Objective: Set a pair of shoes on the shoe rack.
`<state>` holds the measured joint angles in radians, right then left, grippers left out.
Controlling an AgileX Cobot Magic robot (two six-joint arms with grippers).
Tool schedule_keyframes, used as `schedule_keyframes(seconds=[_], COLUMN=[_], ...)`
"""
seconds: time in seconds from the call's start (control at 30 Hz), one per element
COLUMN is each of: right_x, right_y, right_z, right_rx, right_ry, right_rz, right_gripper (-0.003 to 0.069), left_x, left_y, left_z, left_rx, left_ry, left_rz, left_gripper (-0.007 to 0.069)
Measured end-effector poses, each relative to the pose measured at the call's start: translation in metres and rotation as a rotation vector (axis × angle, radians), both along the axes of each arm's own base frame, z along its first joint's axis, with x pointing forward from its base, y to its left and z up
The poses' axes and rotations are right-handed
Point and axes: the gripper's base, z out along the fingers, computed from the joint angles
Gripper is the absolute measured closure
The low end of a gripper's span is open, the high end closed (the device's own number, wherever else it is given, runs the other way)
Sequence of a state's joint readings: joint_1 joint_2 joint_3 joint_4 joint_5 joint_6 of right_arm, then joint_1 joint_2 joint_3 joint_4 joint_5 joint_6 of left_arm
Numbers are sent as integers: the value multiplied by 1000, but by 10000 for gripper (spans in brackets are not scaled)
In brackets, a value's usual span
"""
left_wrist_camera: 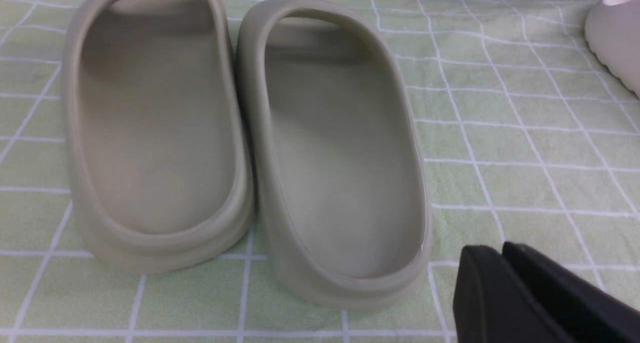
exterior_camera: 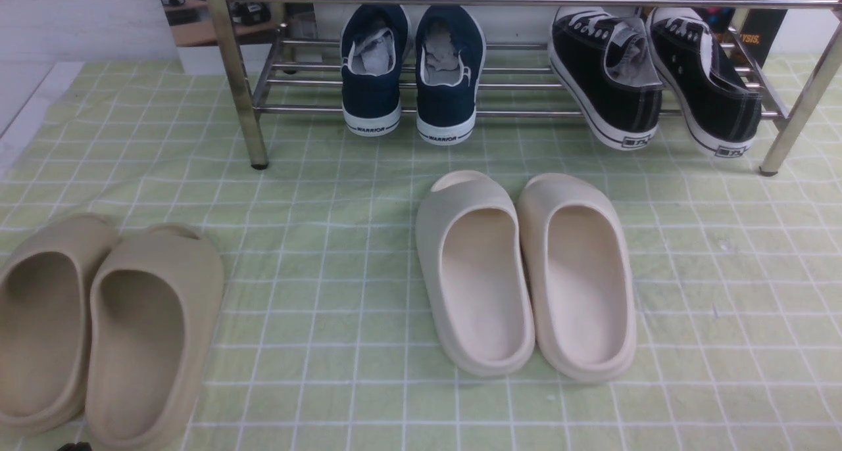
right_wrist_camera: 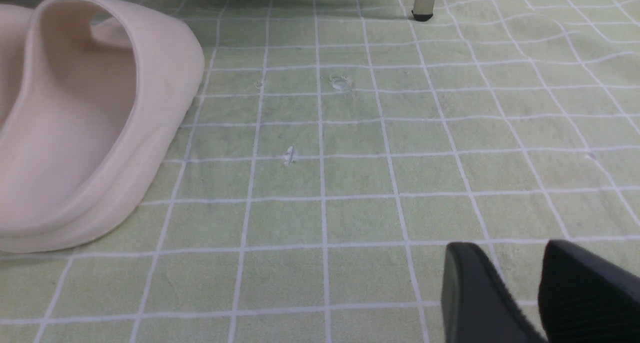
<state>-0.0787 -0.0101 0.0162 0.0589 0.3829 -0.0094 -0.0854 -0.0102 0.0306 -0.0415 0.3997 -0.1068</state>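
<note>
My navy shoes already sit on the rack, side by side on its lower bars near the left leg, heels overhanging the front bar towards me. Their long axes run front to back, toes pointing away under the top rail, soles tilted a little down at the heel. I judge the placing done; what is left is to pull clear and rest. My left gripper hangs beside the tan slides, fingers nearly together, holding nothing. My right gripper stands slightly parted over bare cloth, also empty.
</note>
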Motion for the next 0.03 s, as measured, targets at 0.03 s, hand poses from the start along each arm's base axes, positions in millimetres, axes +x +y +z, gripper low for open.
schedule_keyframes(seconds=[0.03], right_x=[0], right_y=[0], right_z=[0], right_rx=[0], right_ry=[0], right_rz=[0], right_gripper=[419], left_x=[0], left_y=[0], left_z=[0], left_rx=[0], left_ry=[0], left_rz=[0], left_gripper=[575])
